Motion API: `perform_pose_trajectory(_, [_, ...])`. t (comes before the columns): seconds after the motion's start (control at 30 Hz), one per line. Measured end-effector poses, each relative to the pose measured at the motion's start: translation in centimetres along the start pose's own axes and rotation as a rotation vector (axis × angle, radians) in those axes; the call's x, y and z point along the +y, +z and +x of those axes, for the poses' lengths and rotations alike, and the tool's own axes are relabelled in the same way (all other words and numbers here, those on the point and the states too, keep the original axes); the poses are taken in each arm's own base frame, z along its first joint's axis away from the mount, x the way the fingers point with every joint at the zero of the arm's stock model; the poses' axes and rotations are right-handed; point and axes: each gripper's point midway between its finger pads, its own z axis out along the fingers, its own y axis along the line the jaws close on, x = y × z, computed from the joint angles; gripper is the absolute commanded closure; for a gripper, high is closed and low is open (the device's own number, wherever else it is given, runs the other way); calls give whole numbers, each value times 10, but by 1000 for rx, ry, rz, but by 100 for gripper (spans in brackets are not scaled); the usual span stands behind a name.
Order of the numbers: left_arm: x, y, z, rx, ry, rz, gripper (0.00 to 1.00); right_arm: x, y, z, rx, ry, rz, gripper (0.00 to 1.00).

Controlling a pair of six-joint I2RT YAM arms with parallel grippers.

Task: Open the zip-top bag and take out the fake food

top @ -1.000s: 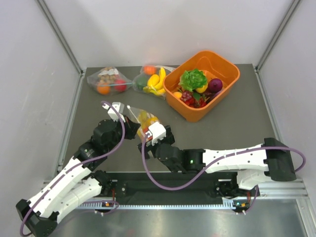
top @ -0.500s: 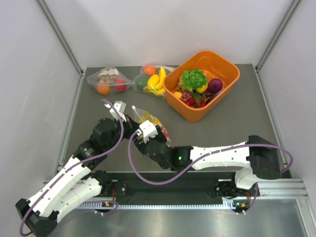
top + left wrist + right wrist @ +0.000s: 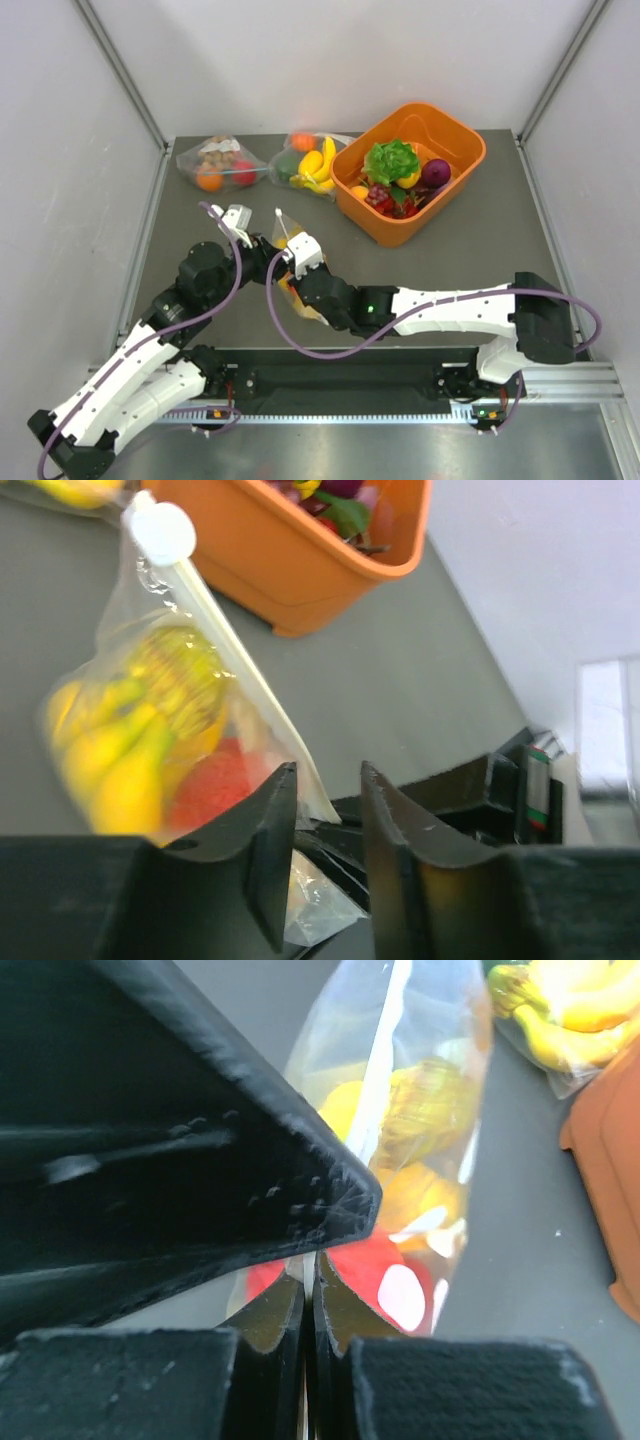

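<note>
From above, the zip-top bag (image 3: 288, 238) is held up mid-tabletop (image 3: 480, 240) between both arms. Left wrist: left gripper (image 3: 326, 815) fingers stand apart at its limp clear edge, and glossy fake food (image 3: 140, 740) bulges inside. Right wrist: right gripper (image 3: 310, 1310) fingers are pressed together, pinching film, I judge. I'd re-pinch left, then peel gently.

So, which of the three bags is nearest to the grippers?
The dotted bag, at the near side; the two plain bags lie far back, left of the bin.
</note>
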Motion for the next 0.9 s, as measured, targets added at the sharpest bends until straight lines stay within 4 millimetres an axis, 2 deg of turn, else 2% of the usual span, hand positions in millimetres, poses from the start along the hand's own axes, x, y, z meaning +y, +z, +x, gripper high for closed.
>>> perform_pose_trajectory(0.07, [-6,-6,-4,-16,9,29,51,1,-4,-4,0,11,-19,100])
perform_pose_trajectory(0.27, [-22,-26,-17,-64,61,96,29,4,-19,-17,-8,53,-81,100])
perform_pose_trajectory(0.3, [-24,-30,-20,-79,79,105,21,4,-22,-19,-7,58,-95,100])
perform_pose_trajectory(0.37, [-28,-41,-27,-119,108,124,17,5,-30,-25,-10,72,-121,100])
perform_pose_trajectory(0.47, [-35,-62,-40,-201,155,158,14,0,-49,-40,-25,94,-161,100])
perform_pose_trajectory(0.57, [-40,-71,-48,-249,192,185,15,-8,-73,-60,-60,120,-210,100])
perform_pose_trajectory(0.63, [-42,-69,-48,-243,212,197,15,-15,-91,-75,-93,138,-248,100])
perform_pose_trajectory(0.73, [-47,-61,-43,-225,230,232,15,-28,-118,-86,-130,155,-306,100])
perform_pose_trajectory(0.9, [-54,-49,-31,-226,256,323,15,-58,-153,-79,-154,158,-366,100])
